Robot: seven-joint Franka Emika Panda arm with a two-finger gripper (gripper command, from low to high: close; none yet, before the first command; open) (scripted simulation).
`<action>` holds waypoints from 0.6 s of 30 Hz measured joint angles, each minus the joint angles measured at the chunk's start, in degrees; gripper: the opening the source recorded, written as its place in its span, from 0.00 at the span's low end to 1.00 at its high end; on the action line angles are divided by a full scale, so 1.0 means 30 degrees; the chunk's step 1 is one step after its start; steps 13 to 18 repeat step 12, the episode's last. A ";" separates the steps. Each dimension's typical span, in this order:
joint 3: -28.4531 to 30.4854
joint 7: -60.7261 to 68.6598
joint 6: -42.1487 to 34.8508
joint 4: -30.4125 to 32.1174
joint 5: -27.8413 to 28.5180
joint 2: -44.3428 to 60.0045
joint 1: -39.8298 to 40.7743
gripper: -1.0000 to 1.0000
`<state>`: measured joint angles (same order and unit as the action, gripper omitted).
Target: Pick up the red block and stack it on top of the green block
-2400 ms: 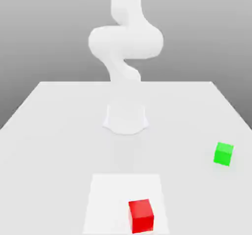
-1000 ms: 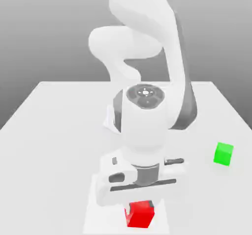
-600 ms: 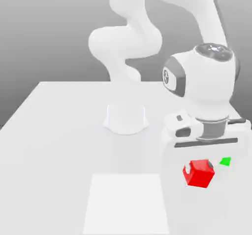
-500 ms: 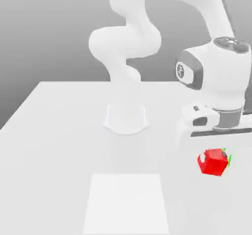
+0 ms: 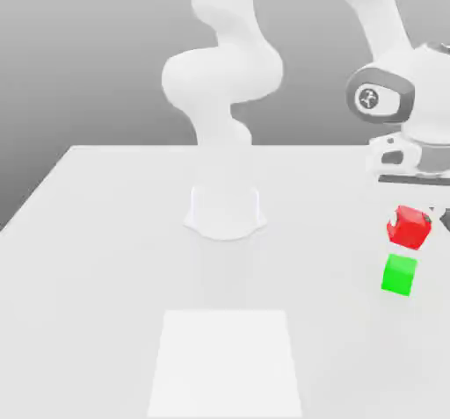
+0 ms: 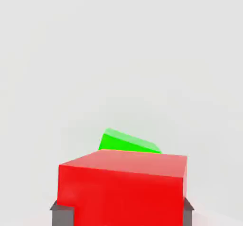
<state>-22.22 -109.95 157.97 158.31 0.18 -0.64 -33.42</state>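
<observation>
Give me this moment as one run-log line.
phase: carry | gripper: shut on red block | red block: airborne above green block, not touching | green block: on table

light: bright, even, diffuse; source direction cannot be told | shadows: no cast shadows on the table (image 5: 105, 259); shading only on faces of the red block (image 6: 121, 187) and green block (image 5: 399, 274) | glare: white arm (image 5: 220, 75) nearly blown out | backdrop: grey gradient | blur: soft edges on arm | distortion: none seen
</observation>
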 joint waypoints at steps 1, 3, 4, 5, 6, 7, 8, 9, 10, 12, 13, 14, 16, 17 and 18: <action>0.0046 -0.0416 0.0467 -0.0021 0.0563 0.0533 0.0066 0.00; 0.0488 -0.1319 0.1431 -0.0059 0.1821 0.1640 -0.0107 0.00; 0.0819 -0.1791 0.1933 -0.0073 0.2481 0.2211 -0.0320 0.00; 0.1016 -0.2063 0.2223 -0.0082 0.2862 0.2541 -0.0447 1.00; 0.1016 -0.2063 0.2224 -0.0082 0.2862 0.2541 -0.0447 1.00; 0.1016 -0.2063 0.2224 -0.0082 0.2862 0.2541 -0.0447 1.00; 0.1016 -0.2063 0.2224 -0.0082 0.2862 0.2541 -0.0447 1.00; 0.1016 -0.2063 0.2224 -0.0082 0.2862 0.2541 -0.0447 1.00; 0.1016 -0.2063 0.2224 -0.0082 0.2862 0.2541 -0.0447 1.00; 0.0983 -0.2031 0.2167 -0.0081 0.2816 0.2503 -0.0431 1.00; 0.0983 -0.2031 0.2167 -0.0081 0.2816 0.2503 -0.0431 1.00; 0.0983 -0.2031 0.2167 -0.0081 0.2816 0.2503 -0.0431 1.00; 0.0983 -0.2031 0.2167 -0.0081 0.2816 0.2503 -0.0431 1.00; 0.0983 -0.2031 0.2167 -0.0081 0.2816 0.2503 -0.0431 1.00; 0.0983 -0.2031 0.2167 -0.0081 0.2816 0.2503 -0.0431 1.00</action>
